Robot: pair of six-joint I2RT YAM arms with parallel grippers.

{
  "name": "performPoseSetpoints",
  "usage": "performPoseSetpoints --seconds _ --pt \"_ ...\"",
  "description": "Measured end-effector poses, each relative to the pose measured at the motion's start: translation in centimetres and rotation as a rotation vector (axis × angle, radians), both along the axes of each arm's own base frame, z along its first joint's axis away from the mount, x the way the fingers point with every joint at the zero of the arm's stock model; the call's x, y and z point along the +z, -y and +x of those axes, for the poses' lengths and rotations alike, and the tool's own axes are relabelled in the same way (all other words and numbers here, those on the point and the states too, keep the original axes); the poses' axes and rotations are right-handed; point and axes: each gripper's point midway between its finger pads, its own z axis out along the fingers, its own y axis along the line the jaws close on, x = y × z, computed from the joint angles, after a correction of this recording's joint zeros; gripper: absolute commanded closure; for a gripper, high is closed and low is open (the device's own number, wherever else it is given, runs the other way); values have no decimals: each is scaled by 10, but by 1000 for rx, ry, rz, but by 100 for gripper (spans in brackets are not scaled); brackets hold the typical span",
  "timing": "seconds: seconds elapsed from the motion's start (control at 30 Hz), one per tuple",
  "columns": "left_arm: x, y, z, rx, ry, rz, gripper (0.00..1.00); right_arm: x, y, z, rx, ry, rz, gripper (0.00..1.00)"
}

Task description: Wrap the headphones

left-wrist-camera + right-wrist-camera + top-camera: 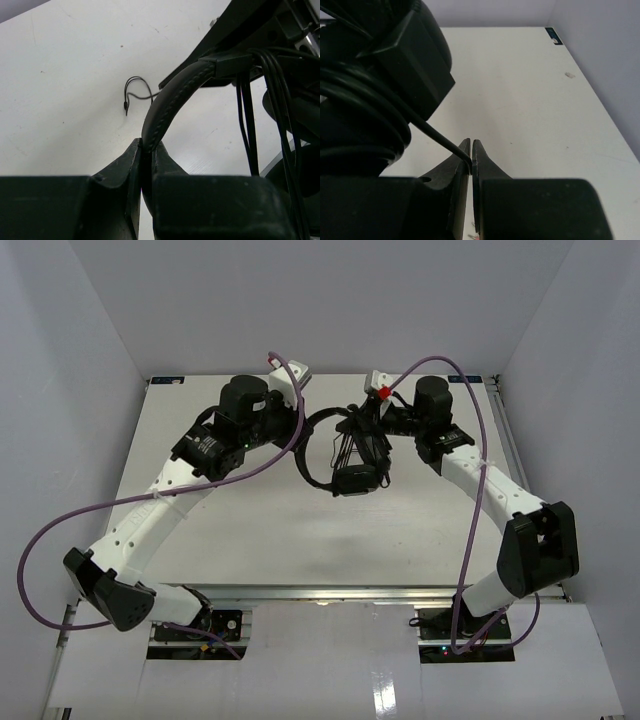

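The black headphones [345, 455] hang above the middle of the white table, between both arms. My left gripper [148, 145] is shut on the padded headband [175, 95]; in the top view it [303, 430] sits at the band's left side. Thin black cable is wound in several strands [280, 100] round the headset, and coils of it [365, 110] fill the left of the right wrist view. My right gripper [471, 157] is shut on a taut stretch of the cable [437, 135]. It [383, 418] reaches in from the right over the headset's upper part. A loose cable loop [132, 92] shows below.
Thick purple robot cables [60, 530] [478, 470] loop beside each arm. The white table [250, 530] is closed in by pale walls on the left, back and right. A small red piece [382, 392] sits by the right wrist.
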Motion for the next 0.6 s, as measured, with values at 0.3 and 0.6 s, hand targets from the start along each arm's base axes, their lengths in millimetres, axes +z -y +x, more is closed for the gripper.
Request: performPoseSetpoints --seconds 0.3,0.6 --pt "23 5 2 33 -37 -49 100 4 -23 -10 190 -268 252 86" --pt "88 20 -3 -4 58 -209 100 -26 -47 -22 255 -581 275 78"
